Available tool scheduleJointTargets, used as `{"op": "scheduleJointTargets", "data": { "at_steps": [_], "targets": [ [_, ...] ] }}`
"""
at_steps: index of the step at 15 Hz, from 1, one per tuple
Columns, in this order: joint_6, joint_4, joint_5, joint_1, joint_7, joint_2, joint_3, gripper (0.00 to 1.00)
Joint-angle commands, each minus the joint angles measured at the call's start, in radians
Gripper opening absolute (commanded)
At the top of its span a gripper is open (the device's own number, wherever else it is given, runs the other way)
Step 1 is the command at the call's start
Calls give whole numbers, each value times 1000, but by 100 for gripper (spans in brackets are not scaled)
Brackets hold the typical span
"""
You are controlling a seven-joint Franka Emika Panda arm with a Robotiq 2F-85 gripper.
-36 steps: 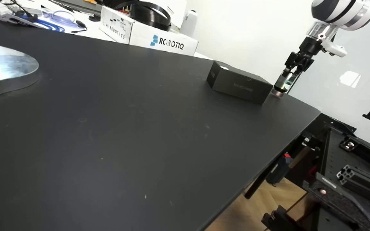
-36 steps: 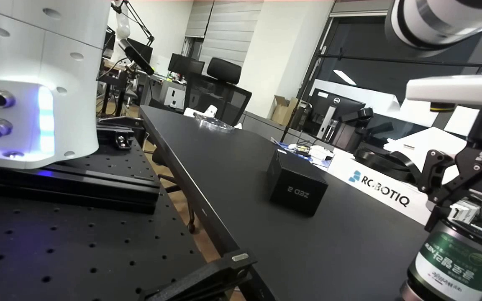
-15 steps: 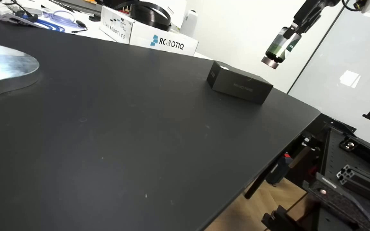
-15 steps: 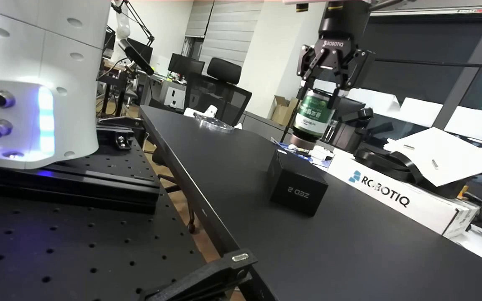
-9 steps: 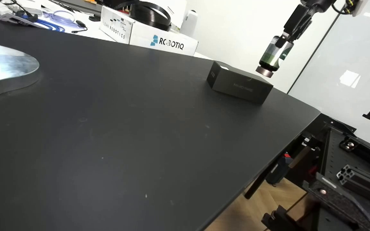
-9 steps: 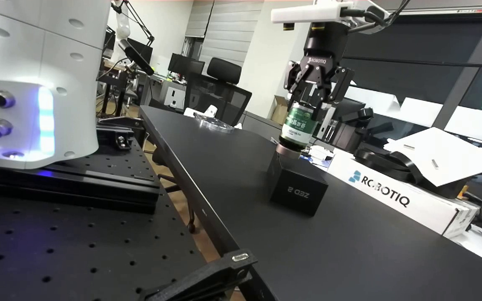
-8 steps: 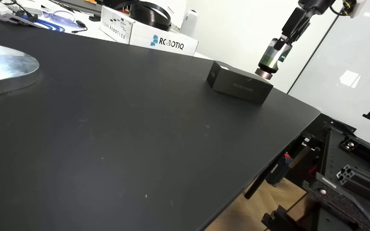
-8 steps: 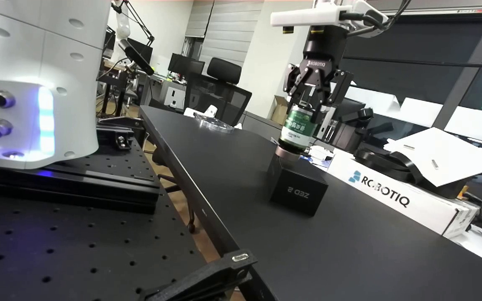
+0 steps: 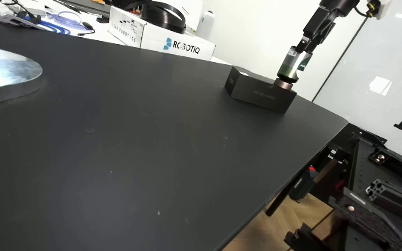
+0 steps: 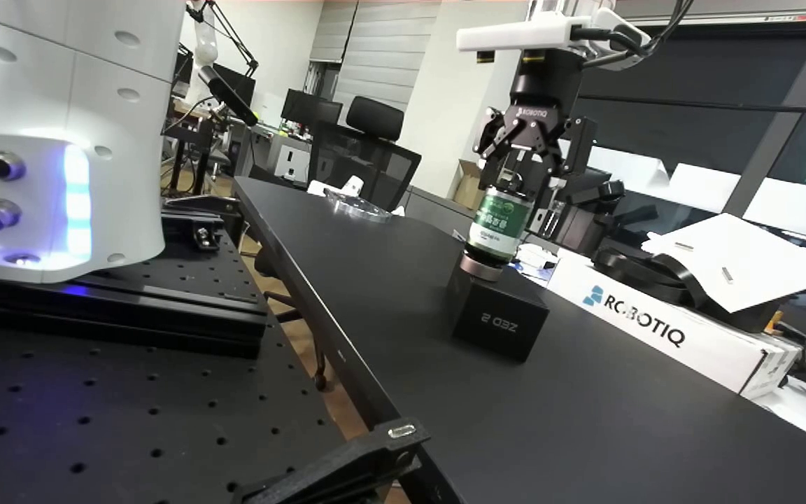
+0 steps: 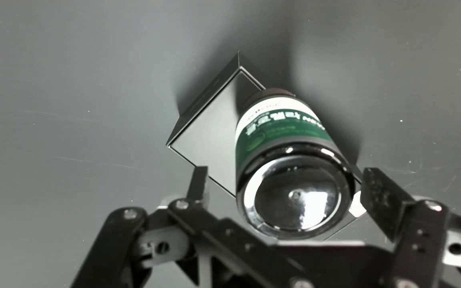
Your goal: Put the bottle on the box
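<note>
Where end effector [image 11: 286, 178] gapes | bottle [image 10: 497, 231] stands between jaws | on box [image 10: 497, 318]

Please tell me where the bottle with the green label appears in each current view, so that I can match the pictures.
In an exterior view: the bottle, upper right.
In an exterior view: the bottle, slightly right of centre.
In the wrist view: the bottle, right of centre.
Shared landmark: the black box, beneath the bottle in all three.

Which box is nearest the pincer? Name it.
The black ZED 2 box, under the bottle; the white ROBOTIQ box and brown cardboard box stand farther off.
</note>
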Motion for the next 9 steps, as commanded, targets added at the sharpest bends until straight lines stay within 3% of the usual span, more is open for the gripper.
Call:
{"op": "scheduleJointTargets", "data": {
  "at_steps": [1,4,5,9],
  "targets": [
    [-85,-31,-18,-13,18,-151,-6,100],
    [-119,-67,-74,-63,42,-221,-8,100],
    [-102,-22,-34,-23,6,-153,-14,100],
    [-113,-56,-59,-54,8,-206,-20,100]
  ]
}}
